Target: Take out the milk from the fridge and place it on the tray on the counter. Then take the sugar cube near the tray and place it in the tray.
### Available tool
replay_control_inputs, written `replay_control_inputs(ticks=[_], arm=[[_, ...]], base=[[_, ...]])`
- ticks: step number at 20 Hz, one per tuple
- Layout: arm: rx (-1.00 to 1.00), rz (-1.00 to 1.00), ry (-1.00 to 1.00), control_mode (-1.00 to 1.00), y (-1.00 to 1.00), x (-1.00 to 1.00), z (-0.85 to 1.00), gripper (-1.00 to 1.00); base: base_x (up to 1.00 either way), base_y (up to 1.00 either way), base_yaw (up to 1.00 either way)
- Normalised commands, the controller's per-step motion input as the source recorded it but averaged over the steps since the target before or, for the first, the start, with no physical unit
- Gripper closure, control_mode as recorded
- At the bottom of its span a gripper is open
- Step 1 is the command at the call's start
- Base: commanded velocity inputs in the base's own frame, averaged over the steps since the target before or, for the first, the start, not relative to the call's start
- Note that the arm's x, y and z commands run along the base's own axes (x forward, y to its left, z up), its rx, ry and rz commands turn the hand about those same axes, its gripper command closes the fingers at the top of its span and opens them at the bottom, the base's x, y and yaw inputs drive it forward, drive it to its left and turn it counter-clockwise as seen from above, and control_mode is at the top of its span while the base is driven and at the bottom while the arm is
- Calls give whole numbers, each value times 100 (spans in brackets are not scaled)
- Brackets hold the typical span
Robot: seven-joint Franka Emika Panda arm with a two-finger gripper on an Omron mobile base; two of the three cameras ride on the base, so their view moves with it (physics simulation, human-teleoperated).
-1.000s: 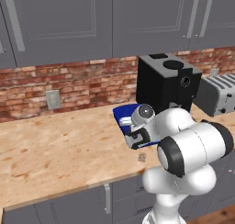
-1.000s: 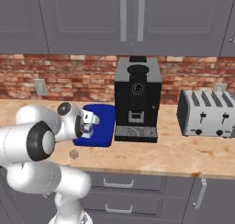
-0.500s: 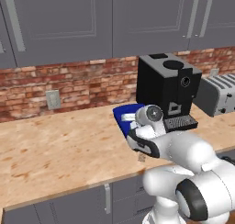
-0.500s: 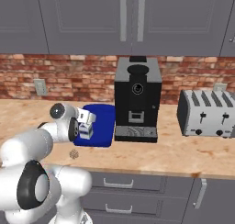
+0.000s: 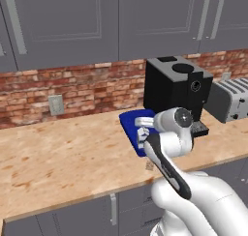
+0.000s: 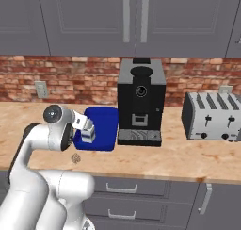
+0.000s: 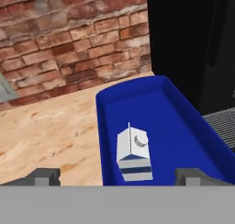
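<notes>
Nearest the base, on the light tan wood-grain counter point(image 6: 188, 156), lies the tiny pale tan speckled sugar cube point(image 6: 75, 158), just in front of the shallow dark blue rectangular tray point(image 6: 106, 130) and outside its rim; it looks untouched, so the second half of the task is likely still to do. Above and just behind it hangs the two-finger gripper point(image 7: 117, 177), its dark fingers point(image 7: 43, 176) spread wide, one at each lower corner of the hand view, pinching nothing. Between them, standing upright on the tray floor toward its near end, is the small white carton of milk point(image 7: 133, 155) with a blue band round its lower half and a gabled top. It stands free, which suggests it has been set down. Beyond the tray, touching or just beside its far right side, stands the black coffee machine point(image 6: 140, 106), then the red brick wall point(image 5: 72, 87).

The hand view alone shows the gap between fingers and carton. The base views show the cube's place against the tray; in the left one the cube point(image 5: 149, 166) peeks out beside the arm.
</notes>
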Motion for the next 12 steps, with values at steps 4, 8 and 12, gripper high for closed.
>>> replay_control_inputs(ticks=[4, 8, 12], arm=[[10, -1, 2, -100, 0, -84, 21, -100], [4, -1, 12, -100, -1, -47, 47, -100], [0, 0, 14, -100, 0, -47, 11, -100]], base=[[0, 0, 0], [0, 0, 0], [0, 0, 0]])
